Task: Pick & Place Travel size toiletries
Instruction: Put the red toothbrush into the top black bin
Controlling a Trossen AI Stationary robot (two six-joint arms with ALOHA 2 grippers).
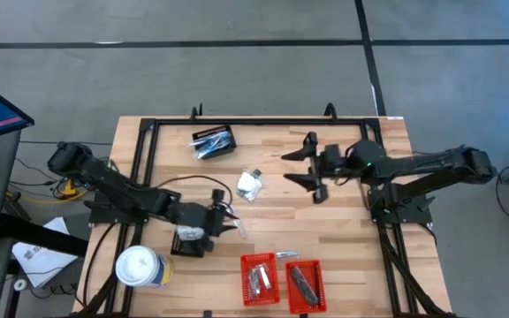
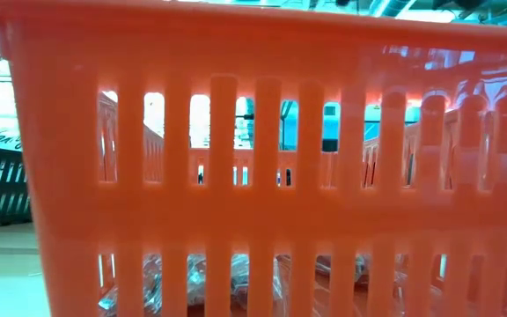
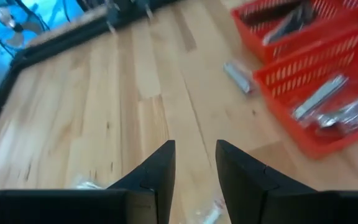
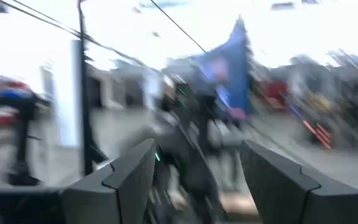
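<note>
Looking down: a wood table [image 1: 343, 256] with a black frame around it, grey floor with dark lines all round, a blue-and-pink panel at the far left edge. Left gripper [image 1: 228, 218] sits low over the table's near-left part, fingers [image 3: 157, 171] narrow with a small gap, nothing visible between them; a clear wrapper scrap lies on the wood right under them. Right gripper [image 1: 312, 170] hangs over the table's right-centre, jaws wide and empty, pointing toward the middle. Toiletries are spread out: some in a black basket [image 1: 213, 140] near the far edge, a clear packet [image 1: 249, 185] loose mid-table, a silvery tube [image 1: 287, 254] on the wood just beside the red baskets, more inside the two red baskets [image 1: 281, 281] at the near edge. White tub [image 1: 140, 267] stands at the near-left. Low view is blocked by a red basket wall; wrapped packets show through its slots, room behind unclear. Right wrist view shows blurred room only.
</note>
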